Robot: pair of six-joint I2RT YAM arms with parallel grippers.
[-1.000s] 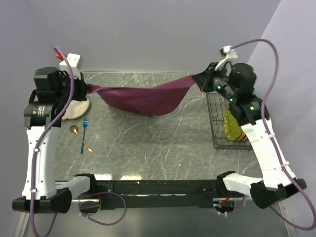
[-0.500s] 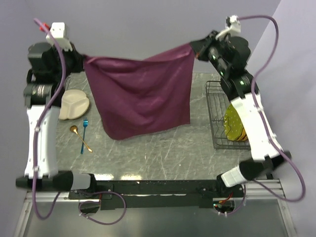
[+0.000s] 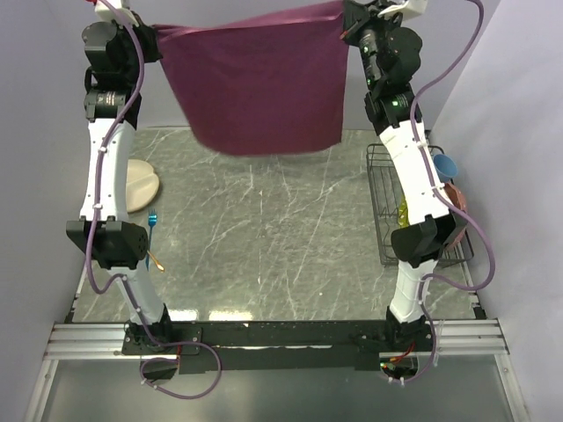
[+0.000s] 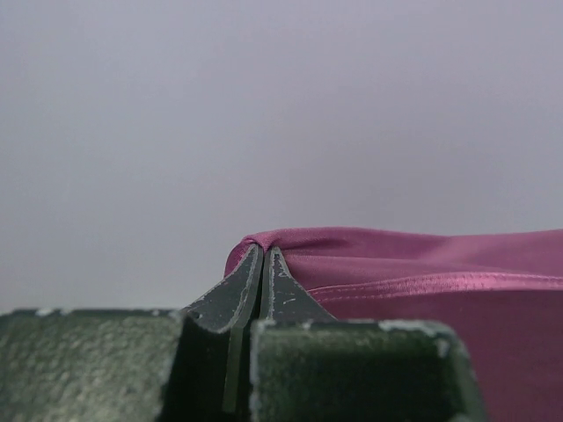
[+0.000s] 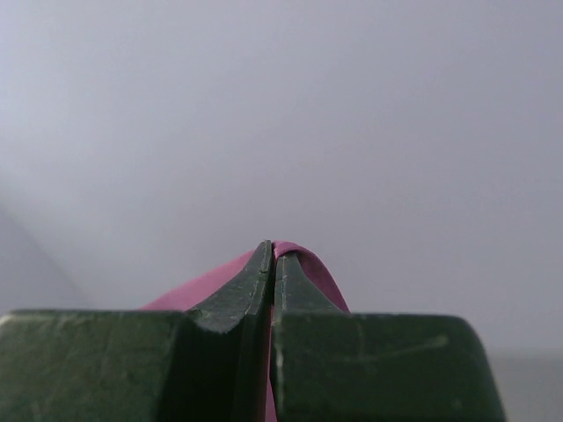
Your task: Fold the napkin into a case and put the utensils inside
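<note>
The maroon-purple napkin [image 3: 255,79] hangs as one open sheet high above the back of the table, stretched between both grippers. My left gripper [image 3: 157,33] is shut on its top left corner, and my right gripper [image 3: 345,19] is shut on its top right corner. In the left wrist view the cloth [image 4: 422,272] wraps over the closed gripper [image 4: 265,251]. The right wrist view shows the same: cloth [image 5: 312,264] pinched in the gripper [image 5: 274,249]. No case is in view. The blue fork [image 3: 152,220] and the gold spoon's handle end [image 3: 159,263] lie on the table at the left, mostly hidden by my left arm.
A cream plate [image 3: 142,185] sits at the left, behind the fork. A black wire rack [image 3: 384,207] stands along the right edge with a yellow item in it. Beside it are a blue cup [image 3: 446,164] and a brown bowl [image 3: 456,195].
Both arms have risen steeply, lifting the napkin from a sagging stretch between the grippers, already well above the table, to a flat sheet hanging high. The utensils and plate have not moved.
</note>
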